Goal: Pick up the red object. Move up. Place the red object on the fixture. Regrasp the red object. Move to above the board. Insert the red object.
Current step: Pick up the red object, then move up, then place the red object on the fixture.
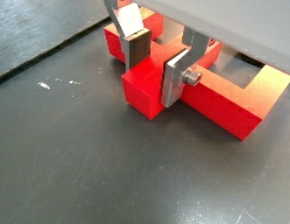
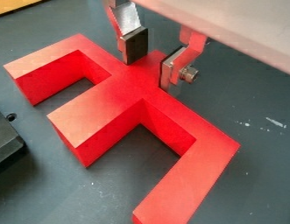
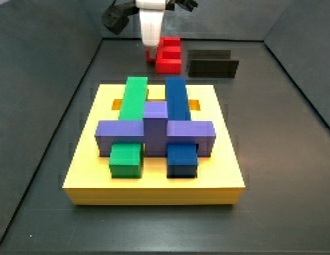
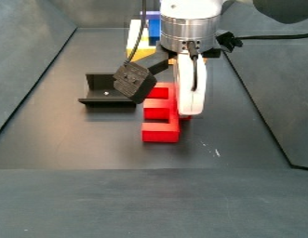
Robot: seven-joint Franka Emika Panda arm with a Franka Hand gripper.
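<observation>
One big yellow board [image 3: 154, 174] sits on the dark floor nr the front edge in a side view, carrying green [image 3: 132, 103] & blue [image 3: 176, 105] bars w/ a purple crosspiece [image 3: 154, 132] laid across them. Beyond it, toward the back wall, the red object [image 3: 168, 54] lies flat on the floor. In a side view the black fixture [image 4: 112, 88] stands just beside the red object [image 4: 163, 113], apart from it as far as can be told. Gripper [image 1: 162, 59] is down over the red object; in both wrist views the silver fingers [image 2: 178, 66] straddle a central rib of the piece, pads at or v. close to its sides. Jaws narrowed round it; can't tell if actually clamped.
</observation>
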